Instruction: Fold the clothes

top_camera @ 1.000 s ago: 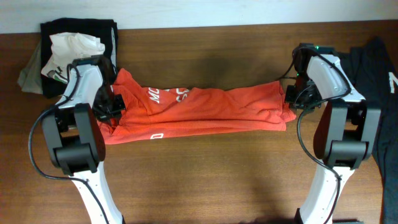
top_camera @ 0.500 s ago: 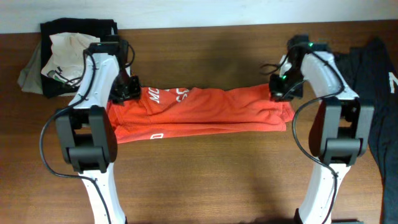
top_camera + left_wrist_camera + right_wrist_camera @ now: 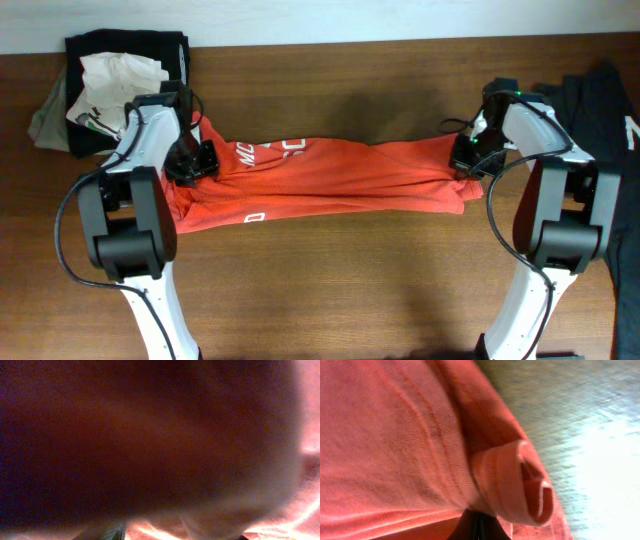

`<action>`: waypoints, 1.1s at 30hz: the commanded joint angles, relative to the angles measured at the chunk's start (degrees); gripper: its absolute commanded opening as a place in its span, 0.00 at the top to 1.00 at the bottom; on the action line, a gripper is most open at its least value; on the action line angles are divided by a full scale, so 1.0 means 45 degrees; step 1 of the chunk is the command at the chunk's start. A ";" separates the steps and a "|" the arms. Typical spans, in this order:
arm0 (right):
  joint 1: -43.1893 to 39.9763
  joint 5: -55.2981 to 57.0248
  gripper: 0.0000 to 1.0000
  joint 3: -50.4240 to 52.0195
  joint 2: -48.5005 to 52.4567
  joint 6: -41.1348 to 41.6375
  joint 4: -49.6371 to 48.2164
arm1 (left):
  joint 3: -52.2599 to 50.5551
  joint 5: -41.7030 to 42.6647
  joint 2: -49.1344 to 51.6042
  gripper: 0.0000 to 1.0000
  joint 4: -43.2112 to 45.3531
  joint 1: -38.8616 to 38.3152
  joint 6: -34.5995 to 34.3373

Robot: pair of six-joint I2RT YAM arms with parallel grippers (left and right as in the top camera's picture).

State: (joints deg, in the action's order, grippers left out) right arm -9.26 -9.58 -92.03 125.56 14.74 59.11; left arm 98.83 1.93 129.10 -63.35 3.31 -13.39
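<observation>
Right pincer (image 3: 466,160) is closed on the right end of the red-orange T-shirt (image 3: 340,180), which lies spread lengthwise on the tabletop (image 3: 330,290). Left pincer (image 3: 196,160) sits at the T-shirt's left end; blurred fabric fills its wrist view, but the pincer is partly open.

Both arms come up from the near edge with elbows bent and forearms angling inward. On the left arm (image 3: 135,190) the wrist turns toward centre. The left gripper (image 3: 197,160) is low and pointing down; its wrist view is a blur, but the jaws are partly open. The right arm (image 3: 545,180) mirrors it. The right gripper (image 3: 466,160) is low too, fingers closed and pinching a fold at the shirt (image 3: 340,178) edge. The grippers are well apart and roughly level.
</observation>
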 commanded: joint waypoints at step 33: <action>-0.2438 -0.3201 0.01 0.1326 -0.0291 -0.3419 -0.0457 | 0.3045 -0.1389 0.0287 0.01 -0.2171 0.0097 -0.0291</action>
State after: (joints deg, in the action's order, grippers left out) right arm -22.26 -22.81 -88.66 122.63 -0.14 57.41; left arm 111.98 -4.95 129.95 -73.08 3.81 -14.55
